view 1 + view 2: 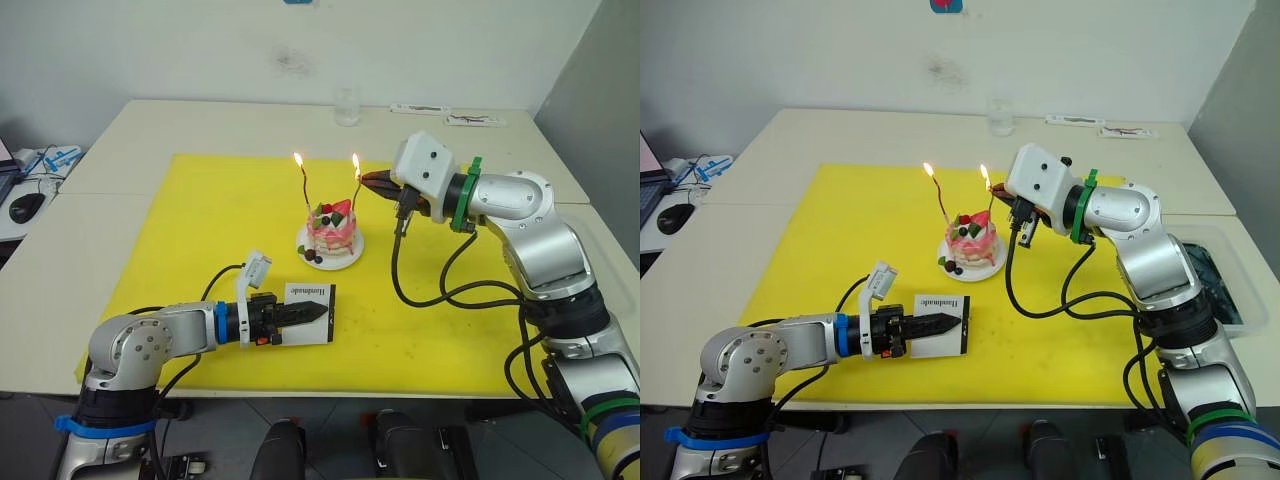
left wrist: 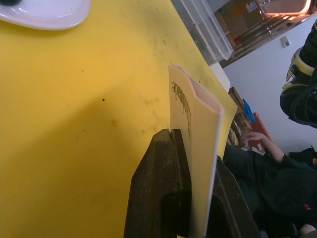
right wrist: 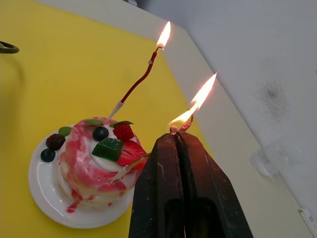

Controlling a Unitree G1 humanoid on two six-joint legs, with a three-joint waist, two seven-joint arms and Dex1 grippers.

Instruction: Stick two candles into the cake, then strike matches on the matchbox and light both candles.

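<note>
Just beside the right hand (image 1: 372, 181), the two lit candles (image 3: 140, 79) and the cake (image 1: 331, 228) block its inward side. The left hand (image 1: 318, 312) grips the matchbox (image 1: 308, 300); ahead of it, open yellow mat (image 1: 200, 220) reaches the cake.

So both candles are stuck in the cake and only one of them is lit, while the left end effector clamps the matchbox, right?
Not quite: both candles carry flames, as the left eye view shows. They do stand in the cake, and the left end effector is shut on the matchbox.
</note>
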